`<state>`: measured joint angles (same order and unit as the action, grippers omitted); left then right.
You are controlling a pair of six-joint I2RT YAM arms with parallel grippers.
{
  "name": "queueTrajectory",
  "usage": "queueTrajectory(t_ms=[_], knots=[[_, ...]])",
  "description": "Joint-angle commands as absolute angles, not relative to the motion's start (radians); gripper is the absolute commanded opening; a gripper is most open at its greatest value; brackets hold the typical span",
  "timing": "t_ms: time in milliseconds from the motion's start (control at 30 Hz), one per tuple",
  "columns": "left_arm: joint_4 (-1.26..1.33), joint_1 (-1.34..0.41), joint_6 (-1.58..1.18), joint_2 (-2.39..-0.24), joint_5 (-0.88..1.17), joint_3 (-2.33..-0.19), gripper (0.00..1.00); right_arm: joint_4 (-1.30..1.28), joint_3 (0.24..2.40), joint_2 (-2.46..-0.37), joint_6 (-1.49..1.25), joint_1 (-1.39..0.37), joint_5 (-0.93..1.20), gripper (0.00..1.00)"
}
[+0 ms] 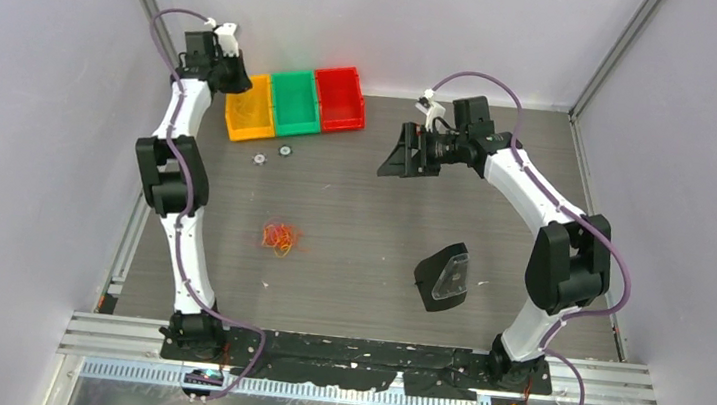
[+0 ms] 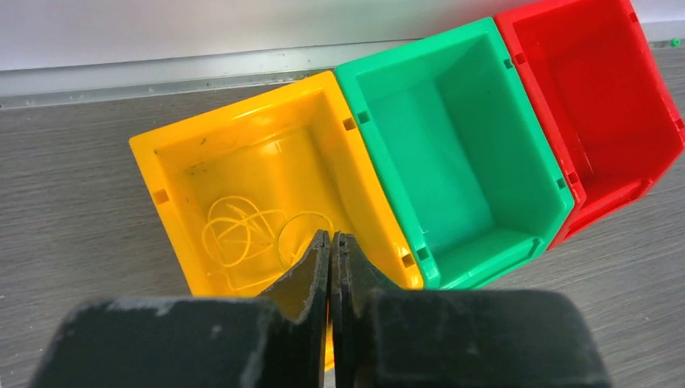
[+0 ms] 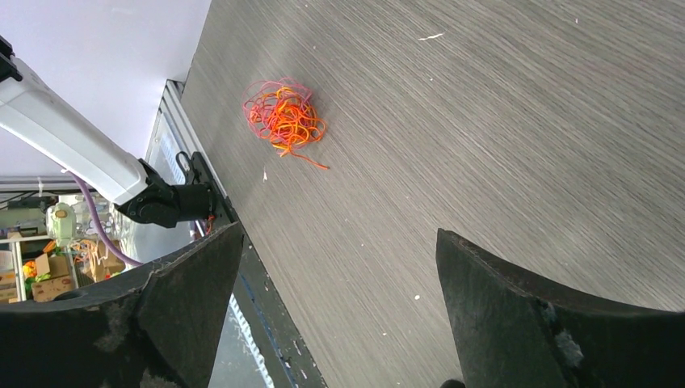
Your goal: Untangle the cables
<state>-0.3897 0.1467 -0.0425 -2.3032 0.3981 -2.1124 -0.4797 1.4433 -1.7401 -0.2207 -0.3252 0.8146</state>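
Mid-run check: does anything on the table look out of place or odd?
Yes. A black and clear plastic piece lies loose on the right half of the table, and two small round parts sit stray in front of the yellow bin. The cables are a tangled bunch mid-table.

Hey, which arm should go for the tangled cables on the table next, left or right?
Probably the left. The cables lie on the left arm's side of the table. The left gripper is shut and sits over the yellow bin.
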Motion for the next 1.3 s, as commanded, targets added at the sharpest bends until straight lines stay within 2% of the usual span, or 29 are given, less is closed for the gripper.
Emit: queueTrajectory(t_ms=[0,67,200,333,400,467,533,600,800,967,1100,1133,1167,1200,1233,1267], knots=[[-0.488,0.155,-0.004,-2.336,0.401,-2.217,0.23,-0.469,1.456,-1.747,-0.222,-0.322,0.837,0.95],[-0.522,0.155,-0.005,-2.336,0.418,-2.247,0.49,-0.469,1.458,-1.746,-0.219,-0.323,0.840,0.95],[-0.484,0.157,0.036,-2.212,0.427,-2.190,0.73,-0.480,1.464,-1.730,-0.203,-0.322,0.841,0.95],[-0.563,0.158,0.144,-2.018,0.528,-2.122,0.88,-0.532,1.483,-1.704,-0.140,-0.324,0.824,0.95],[-0.674,0.157,0.243,-1.907,0.616,-2.047,0.99,-0.567,1.481,-1.682,-0.096,-0.324,0.807,0.95],[-0.831,0.151,0.374,-1.805,0.693,-1.947,0.99,-0.594,1.464,-1.639,-0.054,-0.328,0.787,0.96],[-0.990,0.137,0.459,-1.693,0.685,-1.814,0.96,-0.608,1.436,-1.609,-0.021,-0.337,0.769,0.96],[-1.034,0.132,0.453,-1.605,0.667,-1.605,0.91,-0.621,1.411,-1.588,-0.006,-0.353,0.755,0.96],[-0.920,0.099,0.296,-1.387,0.642,-1.123,0.89,-0.666,1.383,-1.582,0.048,-0.426,0.716,0.97],[-0.832,-0.018,0.230,-1.384,0.523,-0.989,0.89,-0.675,1.355,-1.590,0.063,-0.496,0.685,0.98],[-0.768,-0.055,0.164,-1.509,0.475,-0.980,0.81,-0.660,1.340,-1.618,0.047,-0.524,0.686,0.98],[-0.764,-0.054,0.149,-1.547,0.482,-0.988,0.77,-0.653,1.337,-1.622,0.038,-0.528,0.692,0.98],[-0.761,-0.055,0.138,-1.580,0.499,-0.998,0.69,-0.649,1.333,-1.631,0.034,-0.532,0.696,0.98],[-0.763,-0.055,0.133,-1.609,0.524,-1.008,0.56,-0.637,1.331,-1.634,0.025,-0.534,0.702,0.98],[-0.763,-0.055,0.128,-1.627,0.566,-1.022,0.32,-0.631,1.326,-1.641,0.020,-0.537,0.707,0.99],[-0.762,-0.054,0.119,-1.632,0.621,-1.030,0.15,-0.608,1.320,-1.643,0.007,-0.539,0.726,0.99]])
